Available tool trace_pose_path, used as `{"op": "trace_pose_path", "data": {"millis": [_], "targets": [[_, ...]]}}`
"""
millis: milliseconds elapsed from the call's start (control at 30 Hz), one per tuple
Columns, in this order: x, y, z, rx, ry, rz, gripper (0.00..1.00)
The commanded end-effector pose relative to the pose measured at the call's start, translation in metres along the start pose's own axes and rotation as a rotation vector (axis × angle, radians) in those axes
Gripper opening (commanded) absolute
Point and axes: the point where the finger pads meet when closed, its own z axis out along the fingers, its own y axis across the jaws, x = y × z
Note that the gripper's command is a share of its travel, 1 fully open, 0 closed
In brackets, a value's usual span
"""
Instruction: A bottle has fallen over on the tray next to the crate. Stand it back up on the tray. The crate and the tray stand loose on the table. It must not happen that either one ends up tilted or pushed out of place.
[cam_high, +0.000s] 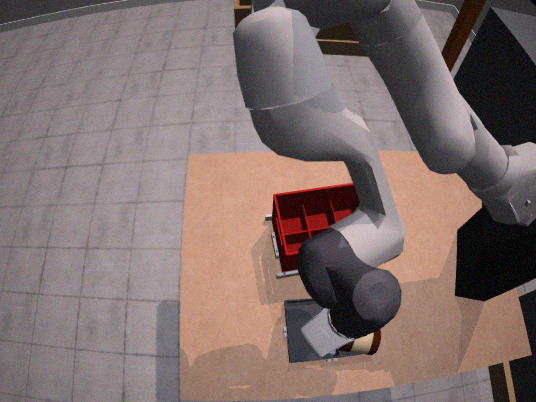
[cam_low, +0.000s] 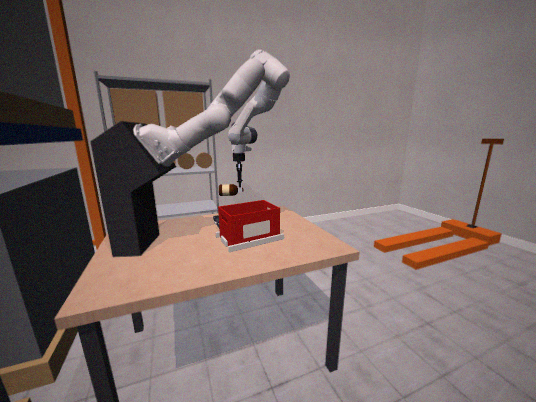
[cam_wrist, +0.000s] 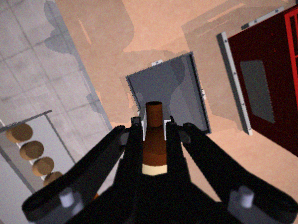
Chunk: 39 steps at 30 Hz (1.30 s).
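My gripper (cam_wrist: 154, 113) is shut on the brown bottle (cam_wrist: 152, 145) near its neck end. The bottle has a cream band. It hangs lying sideways, high in the air above the table, as the exterior view shows (cam_low: 229, 189), with the gripper (cam_low: 240, 186) at its right end. The grey tray (cam_wrist: 167, 95) lies far below the gripper, empty, next to the red crate (cam_wrist: 265, 85). In the top view the arm hides most of the tray (cam_high: 298, 330), and only the bottle's end (cam_high: 367, 344) shows under the wrist.
The red crate (cam_high: 312, 220) with inner dividers stands on a pale base beside the tray. The black robot pedestal (cam_low: 127, 190) stands at the table's back left. A metal shelf (cam_low: 155, 145) stands behind the table. The table's edge runs close to the tray.
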Motion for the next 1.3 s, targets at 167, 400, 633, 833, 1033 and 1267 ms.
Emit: {"op": "trace_pose_path", "data": {"millis": [167,400,633,833,1033,1267], "targets": [[-0.0009,-0.0014,-0.0009,0.005,0.001,0.016,0.0],[-0.0009,-0.0014,-0.0009,0.005,0.001,0.016,0.0],[-0.0009,-0.0014,-0.0009,0.005,0.001,0.016,0.0],[-0.0009,-0.0014,-0.0009,0.005,0.001,0.025,0.0],[-0.001,-0.0014,-0.0009,0.005,0.0,0.058,0.0],[-0.0011,-0.0014,-0.0009,0.005,0.0,0.163,0.0]]}}
